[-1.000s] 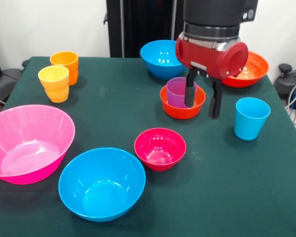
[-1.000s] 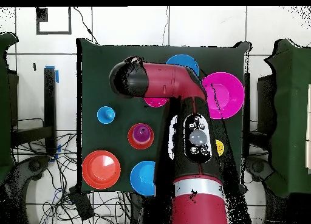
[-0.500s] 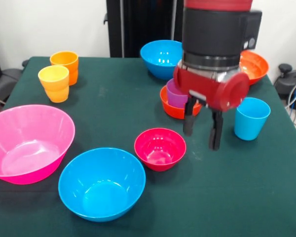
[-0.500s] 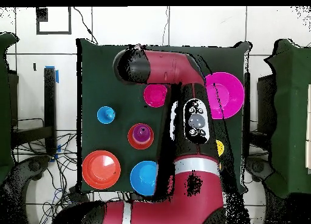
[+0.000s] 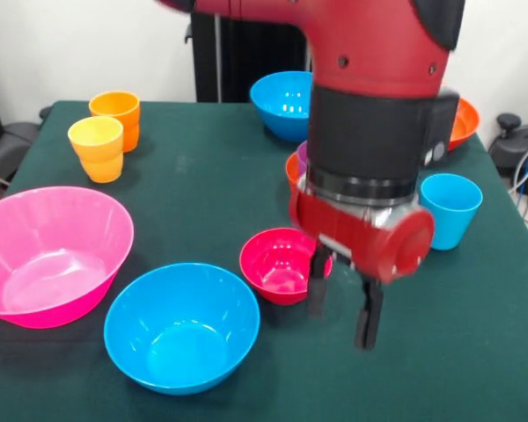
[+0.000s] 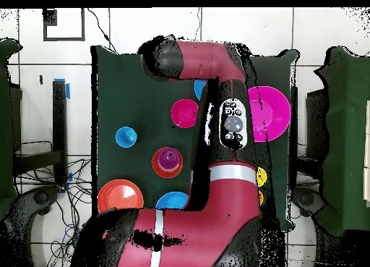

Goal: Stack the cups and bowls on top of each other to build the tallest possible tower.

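Observation:
My gripper hangs open and empty well above the table, right of and in front of the small magenta bowl. Behind the arm, only slivers show of the small orange-red bowl and of the purple cup standing in it. The overhead view shows that pair whole: the purple cup inside the orange-red bowl. The light blue cup stands at the right. A blue bowl and the big pink bowl sit at the front left.
A yellow-orange cup and an orange cup stand together at the far left. A second blue bowl and the wide orange-red bowl sit at the back. The arm covers much of the green table.
The gripper has come away from the purple cup and orange-red bowl, moving toward the table's front and lower, to just right of the magenta bowl. It stays open. No cup or bowl moved.

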`<action>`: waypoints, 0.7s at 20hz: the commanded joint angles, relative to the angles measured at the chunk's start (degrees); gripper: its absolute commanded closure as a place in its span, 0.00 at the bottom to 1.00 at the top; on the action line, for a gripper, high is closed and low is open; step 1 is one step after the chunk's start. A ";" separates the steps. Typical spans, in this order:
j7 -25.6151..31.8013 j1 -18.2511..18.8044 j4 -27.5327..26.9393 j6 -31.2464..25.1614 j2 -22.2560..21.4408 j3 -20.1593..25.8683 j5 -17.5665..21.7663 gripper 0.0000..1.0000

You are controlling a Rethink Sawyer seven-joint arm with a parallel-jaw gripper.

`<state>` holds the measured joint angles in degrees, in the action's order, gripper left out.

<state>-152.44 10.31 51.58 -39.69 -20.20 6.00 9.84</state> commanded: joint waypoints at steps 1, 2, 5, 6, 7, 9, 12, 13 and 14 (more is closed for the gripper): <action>17.86 -0.23 -10.89 -9.69 9.33 5.68 5.27 0.00; 17.89 -0.23 -10.56 -9.98 9.27 5.30 5.38 0.00; 17.20 -0.22 -7.58 -10.51 7.44 3.96 5.05 0.00; 17.15 -0.16 -6.48 -10.74 6.91 4.00 4.67 0.00; 16.38 -0.16 -4.66 -11.04 5.96 3.90 3.97 0.00; 14.09 -0.31 -0.47 -11.99 4.08 4.07 2.13 0.00; 10.58 -0.78 4.73 -16.49 1.08 3.56 -0.30 0.00; 9.57 -1.09 6.05 -18.66 0.05 2.96 -0.77 0.00; 9.19 -1.22 6.76 -19.94 -0.52 2.65 -1.00 0.00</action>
<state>-150.95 10.27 49.41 -47.04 -16.46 6.33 9.89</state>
